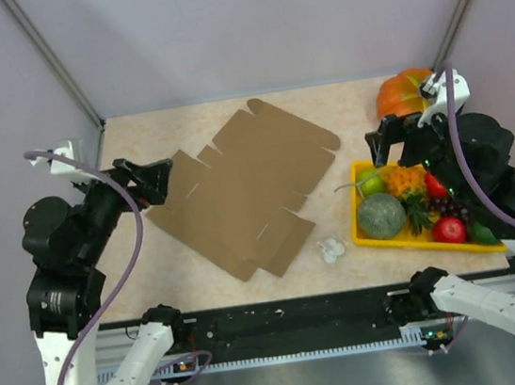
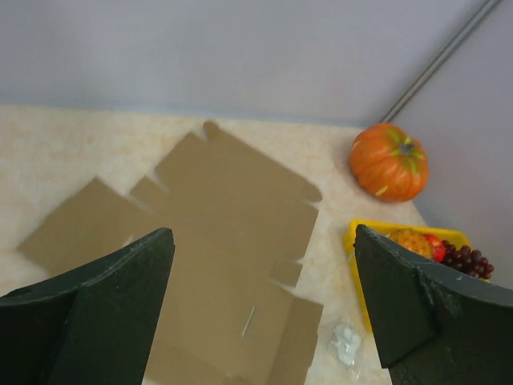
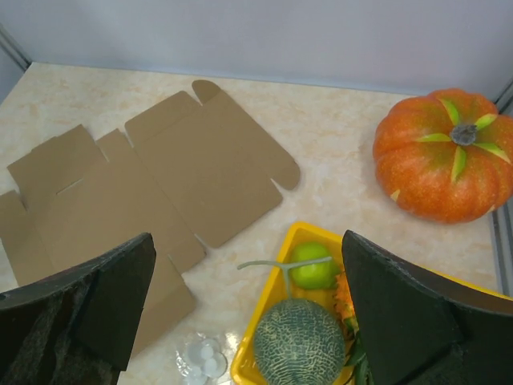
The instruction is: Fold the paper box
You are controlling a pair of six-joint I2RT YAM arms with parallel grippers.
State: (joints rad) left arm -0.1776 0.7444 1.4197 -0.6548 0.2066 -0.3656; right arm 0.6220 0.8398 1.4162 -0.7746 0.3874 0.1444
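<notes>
Cardboard, flat and unfolded, the paper box (image 1: 243,190) lies mid-table (image 1: 178,271). Left gripper (image 1: 167,182) and right gripper (image 1: 379,143) stand wide and empty on either side of it. Expect the thin sheet to slide or buckle if you press unevenly. The right arm may strike the yellow tray (image 1: 356,215).

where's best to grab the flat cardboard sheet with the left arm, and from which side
The left-end flap of the paper box, nearest the open left hand. The sheet lies flat on the table, so only a thin edge can be pinched: come in low from the left, probably.
</notes>
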